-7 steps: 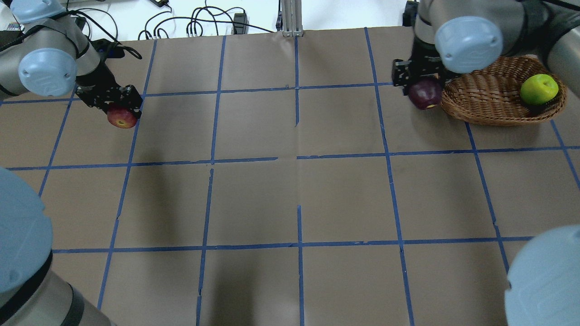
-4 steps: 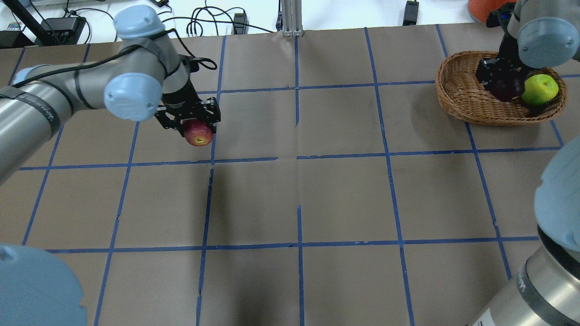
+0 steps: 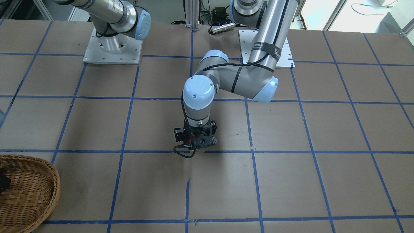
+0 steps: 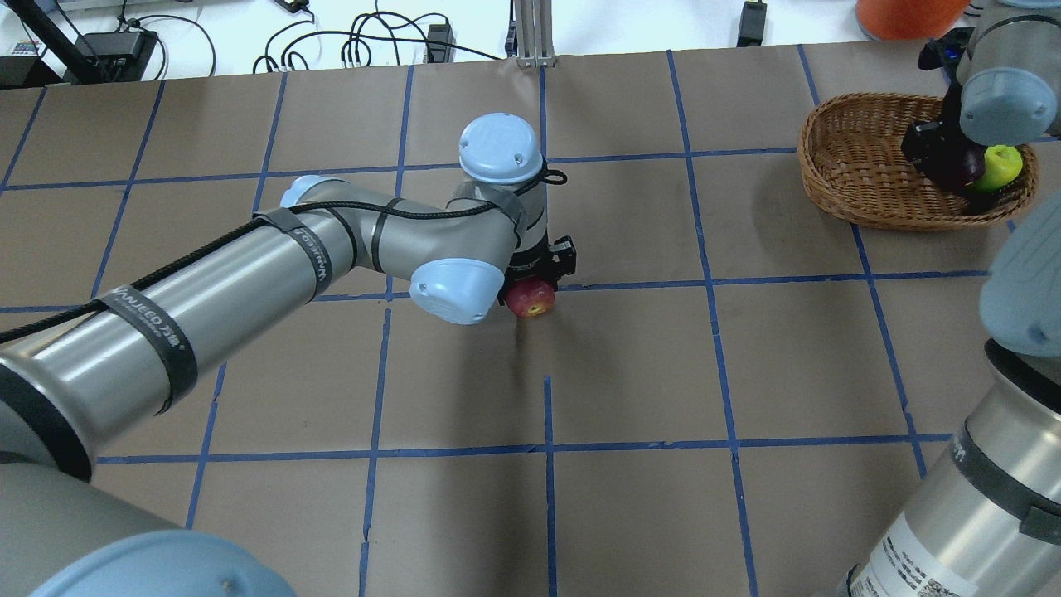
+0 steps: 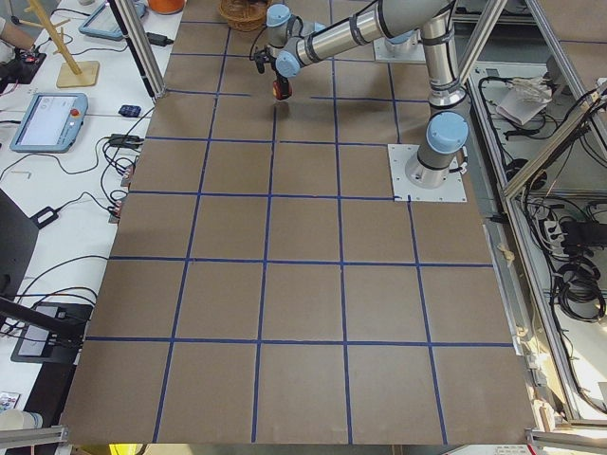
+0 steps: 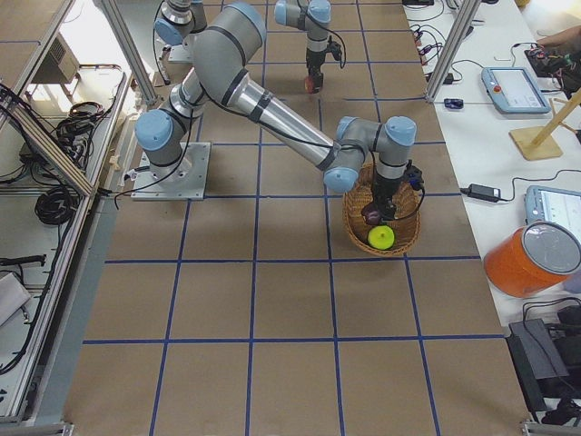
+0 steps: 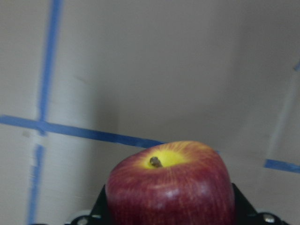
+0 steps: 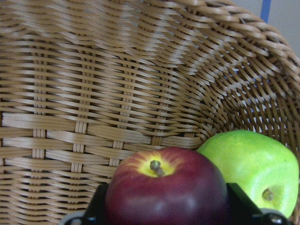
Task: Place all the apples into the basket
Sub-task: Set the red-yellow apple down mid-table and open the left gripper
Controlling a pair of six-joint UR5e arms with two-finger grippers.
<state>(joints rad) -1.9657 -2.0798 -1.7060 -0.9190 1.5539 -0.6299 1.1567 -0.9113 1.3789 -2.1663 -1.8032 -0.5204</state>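
My left gripper [image 4: 537,282] is shut on the red apple [image 4: 530,299], which has a yellowish patch at its end, and holds it above the table's middle. The red apple fills the bottom of the left wrist view [image 7: 171,187]. The wicker basket [image 4: 858,153] stands at the far right and also shows in the front view [image 3: 35,191]. My right gripper [image 4: 953,162] is inside the basket, letting go of the maroon apple [image 4: 963,166]. The maroon apple [image 8: 166,192] touches the lime-green apple [image 8: 253,168], which lies in the basket [image 4: 1000,164].
An orange container [image 4: 908,12] stands just beyond the basket. Cables [image 4: 365,41] and a metal post [image 4: 535,33] line the far edge. The left arm's long link [image 4: 207,307] lies low across the left half of the table.
My left arm has carried the red apple rightward from the far left to the table's middle. My right gripper has carried the maroon apple from beside the basket into it, next to the green apple.
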